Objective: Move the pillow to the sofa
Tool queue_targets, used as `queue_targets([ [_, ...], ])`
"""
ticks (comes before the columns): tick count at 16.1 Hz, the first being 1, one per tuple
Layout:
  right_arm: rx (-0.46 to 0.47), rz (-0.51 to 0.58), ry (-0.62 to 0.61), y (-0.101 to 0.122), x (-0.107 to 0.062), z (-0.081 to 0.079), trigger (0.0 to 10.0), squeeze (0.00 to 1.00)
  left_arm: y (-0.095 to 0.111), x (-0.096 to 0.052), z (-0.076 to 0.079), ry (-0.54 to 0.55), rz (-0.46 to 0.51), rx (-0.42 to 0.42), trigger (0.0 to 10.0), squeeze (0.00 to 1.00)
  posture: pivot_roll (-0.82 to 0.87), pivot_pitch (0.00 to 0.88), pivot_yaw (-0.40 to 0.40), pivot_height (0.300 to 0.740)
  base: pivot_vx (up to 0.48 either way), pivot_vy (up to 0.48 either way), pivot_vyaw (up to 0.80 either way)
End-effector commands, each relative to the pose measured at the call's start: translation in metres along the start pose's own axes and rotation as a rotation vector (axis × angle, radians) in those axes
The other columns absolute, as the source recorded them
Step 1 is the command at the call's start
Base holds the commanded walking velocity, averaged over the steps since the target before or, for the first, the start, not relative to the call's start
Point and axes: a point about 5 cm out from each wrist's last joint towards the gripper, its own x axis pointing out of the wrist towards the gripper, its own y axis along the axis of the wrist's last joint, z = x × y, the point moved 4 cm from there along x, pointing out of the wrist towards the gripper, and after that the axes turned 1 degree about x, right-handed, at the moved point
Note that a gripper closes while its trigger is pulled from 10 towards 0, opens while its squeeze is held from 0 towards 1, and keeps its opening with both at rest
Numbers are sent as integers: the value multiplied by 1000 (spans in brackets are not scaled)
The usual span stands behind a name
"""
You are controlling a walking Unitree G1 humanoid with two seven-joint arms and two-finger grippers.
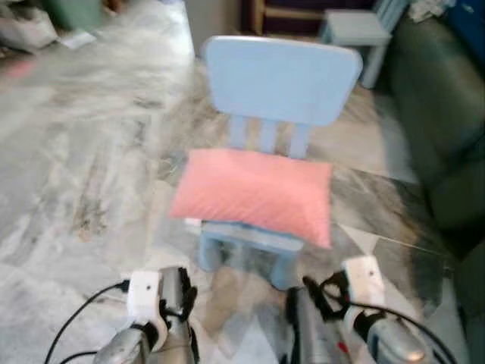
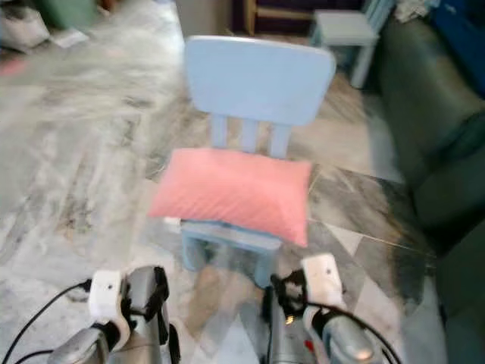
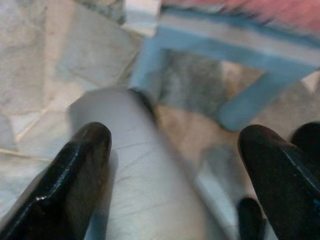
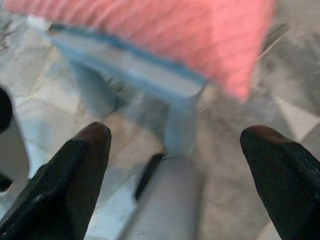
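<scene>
Pillow (image 1: 254, 193) lies across the blue chair (image 1: 280, 80) seat, sofa (image 1: 443, 129) just right. Both grippers, left (image 3: 175, 175) and right (image 4: 175, 175), hang low before it, jaws wide, probably readying a two-sided grasp.

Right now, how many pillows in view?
1. The pink pillow lies on the seat of the small blue chair straight ahead, overhanging the seat's front edge. The dark sofa at right extends out of frame, so more may be hidden there.
</scene>
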Motion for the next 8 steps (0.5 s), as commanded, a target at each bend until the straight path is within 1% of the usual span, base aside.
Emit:
queue_targets([
  [1, 6, -14, 7, -4, -2, -2, 10000, 0, 11, 1, -2, 5, 30, 24, 10000, 0, -69, 210, -15, 455, 0, 0, 0],
  [6, 4, -14, 6, -4, 0, -2, 10000, 0, 11, 2, -2, 8, 32, 25, 10000, 0, -68, 209, -15, 400, 0, 0, 0],
  [8, 2, -13, 6, -3, 1, -2, 10000, 0, 13, 2, -5, 23, 39, 34, 10000, 0, -66, 208, -15, 375, 0, 0, 0],
])
